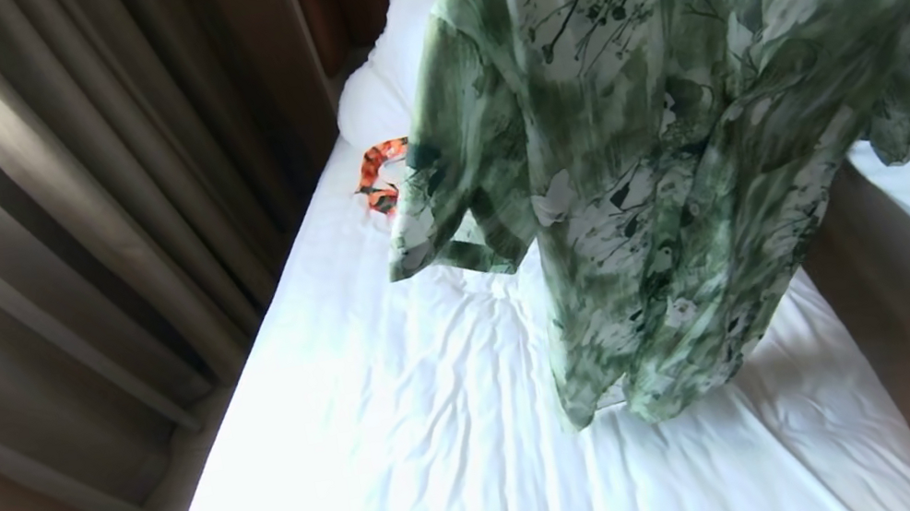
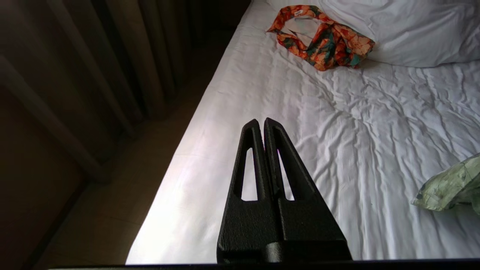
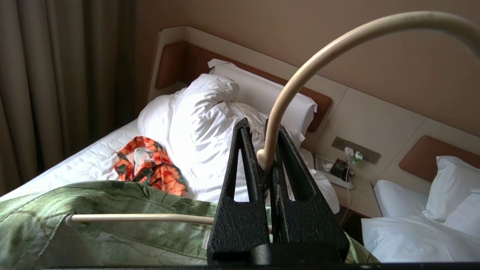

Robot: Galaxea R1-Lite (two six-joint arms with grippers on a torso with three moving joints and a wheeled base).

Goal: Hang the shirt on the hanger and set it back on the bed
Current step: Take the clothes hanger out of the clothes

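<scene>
Hanging looks done to us: the shirt (image 1: 663,162) drapes on the hanger (image 3: 300,75), pinched at its hook base by the right gripper (image 3: 262,125) above the bed (image 1: 451,443) (left gripper (image 2: 261,120) closed, empty), leaving 1 step, the set-down.

A hotel-style twin bedroom — two single beds, the bed (image 3: 93,161) with its wrinkled white sheet and a second bed (image 3: 412,232) alongside, share one long padded headboard (image 3: 322,101) of brown and cream panels. Between them a small nightstand (image 3: 356,195) carries a plugged-in charger under a wall socket plate (image 3: 350,150). Big white pillows (image 3: 210,123) and floor-length beige curtains (image 1: 83,218) fit the same picture — a guest room.
</scene>
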